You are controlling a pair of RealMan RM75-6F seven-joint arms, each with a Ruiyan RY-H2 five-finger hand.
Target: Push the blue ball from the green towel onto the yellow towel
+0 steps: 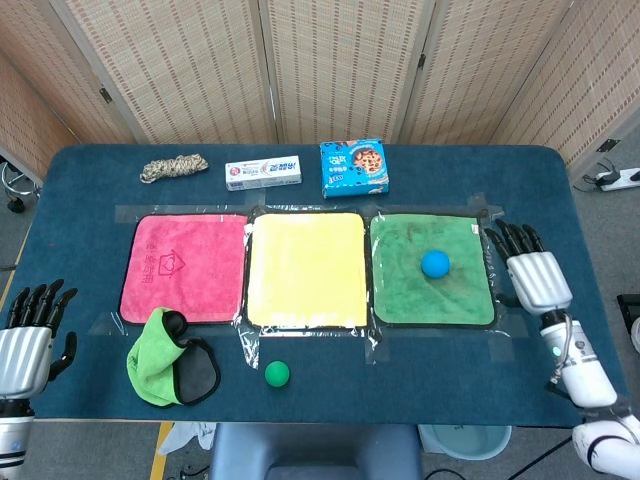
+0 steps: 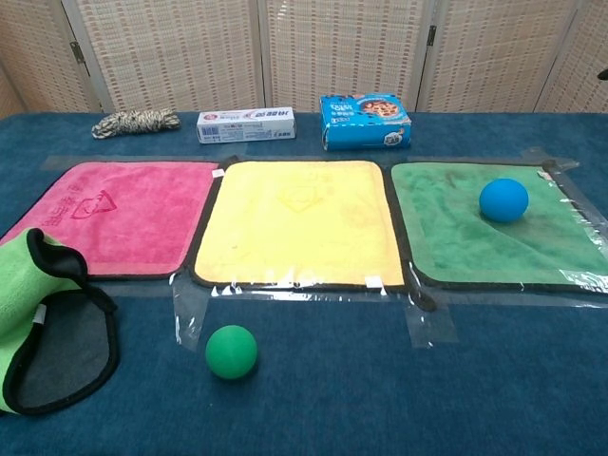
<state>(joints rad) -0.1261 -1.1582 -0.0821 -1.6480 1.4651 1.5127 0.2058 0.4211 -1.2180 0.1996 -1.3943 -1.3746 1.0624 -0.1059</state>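
The blue ball (image 1: 435,263) (image 2: 503,200) sits on the green towel (image 1: 408,290) (image 2: 446,237), right of its middle. The yellow towel (image 1: 305,268) (image 2: 296,220) lies flat just left of the green one, with nothing on it. My right hand (image 1: 530,266) hovers beside the green towel's right edge, fingers straight and pointing away, open and apart from the ball. My left hand (image 1: 30,330) hovers at the table's near left corner, fingers spread, holding nothing. Of my hands, only a right fingertip shows in the chest view.
A pink towel (image 1: 183,266) lies left of the yellow one. A green ball (image 1: 277,374) and a green-and-black cloth (image 1: 170,362) sit near the front edge. At the back are a rope bundle (image 1: 173,167), a toothpaste box (image 1: 263,174) and a blue box (image 1: 353,167).
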